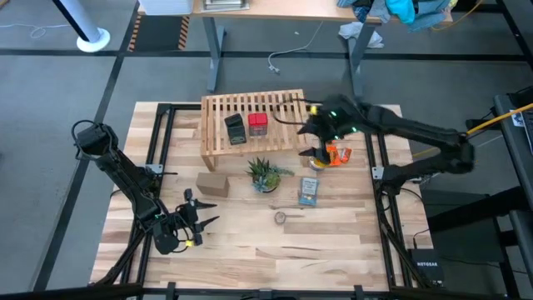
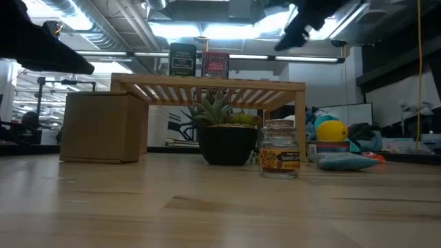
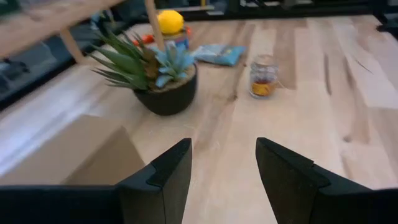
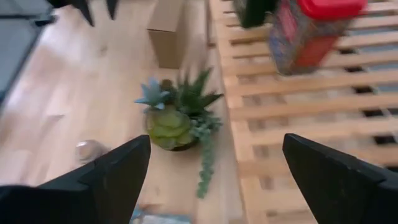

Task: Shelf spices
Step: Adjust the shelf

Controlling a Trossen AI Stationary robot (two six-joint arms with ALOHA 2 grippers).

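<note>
From the overhead camera I read the table from left to right. My left gripper (image 1: 190, 223) hung low over the front-left part of the wooden table (image 1: 250, 258), its fingers (image 3: 168, 177) held partly apart with nothing between them, pointing toward the middle of the table. Just beyond it sat a brown cardboard box (image 1: 211, 183), and behind that stood the light-wood slatted shelf (image 1: 218, 142), set toward the back of the table. Two of the spices already stood side by side on its slatted top: the dark tin (image 1: 236, 127) to the left and the red tin (image 1: 258, 123) just beside it on the right. In front of the shelf I saw a small potted succulent (image 1: 265, 175) in a dark pot. Nearer the front edge, apart from everything else, the small round jar (image 1: 281, 217) stood upright on the bare table; in the low view it showed a clear body and a yellow label. To its right and a little farther back lay a flat blue packet (image 1: 309, 191), and farther back still were yellow and orange items (image 1: 335, 153) near the shelf's right end. My right gripper (image 1: 310, 125) hovered above that right end of the shelf, its fingers (image 4: 339, 177) spread wide and empty, with the red tin ahead of them.
</note>
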